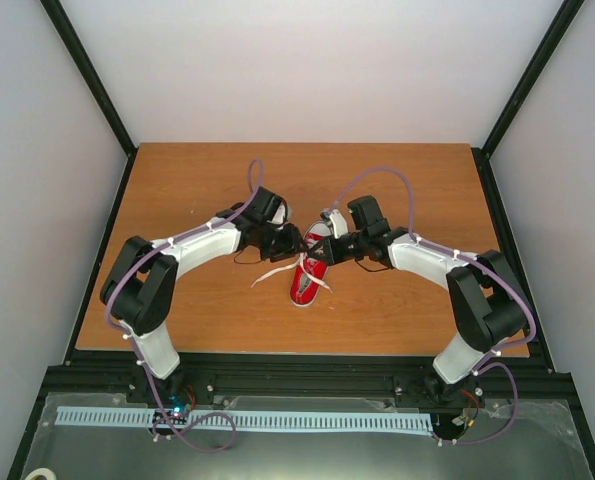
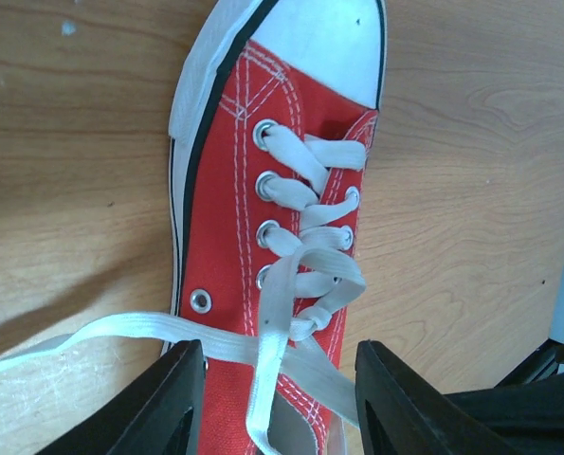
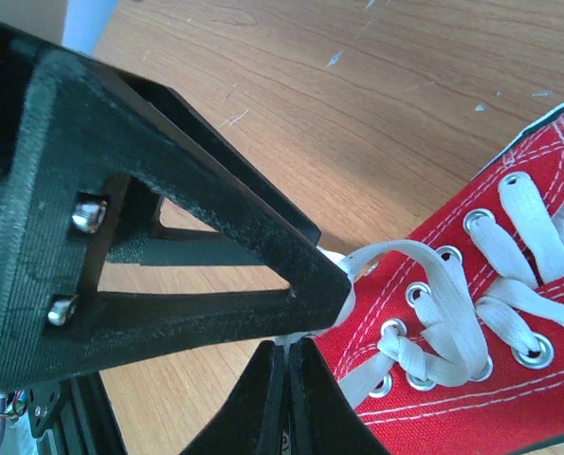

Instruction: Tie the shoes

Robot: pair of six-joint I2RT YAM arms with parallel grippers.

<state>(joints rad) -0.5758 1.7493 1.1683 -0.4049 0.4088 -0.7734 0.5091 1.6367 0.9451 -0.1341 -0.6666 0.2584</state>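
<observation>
The red sneaker (image 1: 306, 281) lies mid-table, white toe cap away from the arm bases. In the left wrist view the shoe (image 2: 227, 199) runs down the middle of the frame, and a small half knot (image 2: 312, 325) joins the white laces below the last eyelets. My left gripper (image 2: 282, 391) is open, straddling the shoe's opening, with both lace ends crossing between its fingers (image 2: 172, 403). One lace end (image 2: 82, 334) trails left onto the table. My right gripper (image 3: 288, 370) is shut at the shoe's side (image 3: 490, 389), and a white lace (image 3: 395, 254) runs into it. The grippers nearly touch in the top view: left (image 1: 290, 242), right (image 1: 323, 251).
The wooden table (image 1: 197, 180) is bordered by a black frame and white walls. A loose lace end (image 1: 273, 274) lies left of the shoe. The left gripper's black finger (image 3: 168, 237) crowds the right wrist view. Part of the right arm (image 2: 556, 365) shows at the left wrist view's edge.
</observation>
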